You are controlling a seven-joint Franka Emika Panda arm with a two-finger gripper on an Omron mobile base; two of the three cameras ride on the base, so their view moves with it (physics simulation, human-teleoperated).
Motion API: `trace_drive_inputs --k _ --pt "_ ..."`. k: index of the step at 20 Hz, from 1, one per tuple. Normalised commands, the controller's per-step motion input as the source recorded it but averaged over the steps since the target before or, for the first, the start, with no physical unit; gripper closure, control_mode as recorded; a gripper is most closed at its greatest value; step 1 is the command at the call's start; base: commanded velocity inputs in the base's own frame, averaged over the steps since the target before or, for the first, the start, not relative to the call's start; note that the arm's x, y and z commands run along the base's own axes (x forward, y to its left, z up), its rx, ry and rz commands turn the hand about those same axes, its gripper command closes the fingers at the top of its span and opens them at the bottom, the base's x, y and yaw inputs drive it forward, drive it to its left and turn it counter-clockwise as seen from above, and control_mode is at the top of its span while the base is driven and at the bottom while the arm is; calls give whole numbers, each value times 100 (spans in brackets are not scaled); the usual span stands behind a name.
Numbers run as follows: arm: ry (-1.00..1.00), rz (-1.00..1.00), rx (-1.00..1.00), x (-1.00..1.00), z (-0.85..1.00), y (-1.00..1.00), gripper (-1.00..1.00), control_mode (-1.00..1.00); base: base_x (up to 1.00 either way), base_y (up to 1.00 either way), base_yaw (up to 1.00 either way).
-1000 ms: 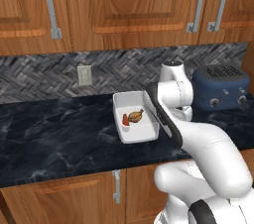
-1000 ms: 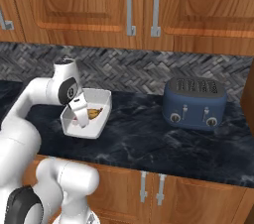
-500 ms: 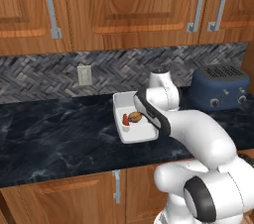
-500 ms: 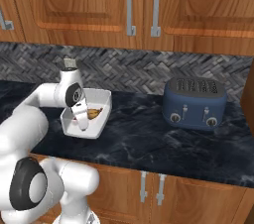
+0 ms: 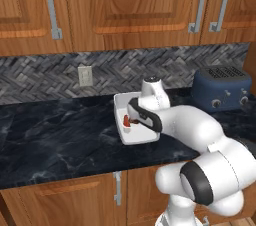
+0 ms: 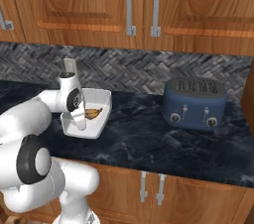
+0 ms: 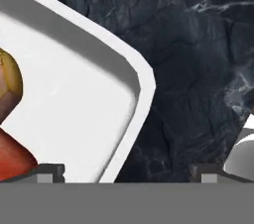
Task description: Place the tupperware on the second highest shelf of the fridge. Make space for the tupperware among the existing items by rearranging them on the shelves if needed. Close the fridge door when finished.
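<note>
The arm folds forward and down over the dark marble desk (image 5: 60,140), its wrist bent so that the end effector (image 7: 126,171) points at the desk from close above. In the hand view the 2 fingertips (image 7: 49,172) stand wide apart and hold nothing; the rounded wall of the tupperware (image 7: 134,94) passes between them, 1 tip over the tub's interior and 1 over bare desk.

Count: 1 tupperware (image 5: 137,137), directly beneath the end effector, and 1 blue toaster (image 6: 194,103) well off to the side on the same desk. Inside the tub lie 1 brown drumstick (image 6: 94,113) and 1 red bit (image 5: 126,122).

In both base views the white wrist covers part of the tub. In the hand view the food is cut off at the frame edge.
</note>
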Motion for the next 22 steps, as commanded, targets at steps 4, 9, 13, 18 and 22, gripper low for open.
trace_drive_inputs --k 4,9,13,18,22 --pt "-13 -8 0 42 -36 1 -100 -100 0 0 0" --pt "-11 -4 0 40 -67 0 -100 -100 0 0 0" --pt "-10 -1 0 32 -76 0 -100 -100 0 0 0" --pt "0 0 0 1 -13 0 100 -100 0 0 0" --pt "-11 0 6 -30 17 -20 100 -100 0 0 0"
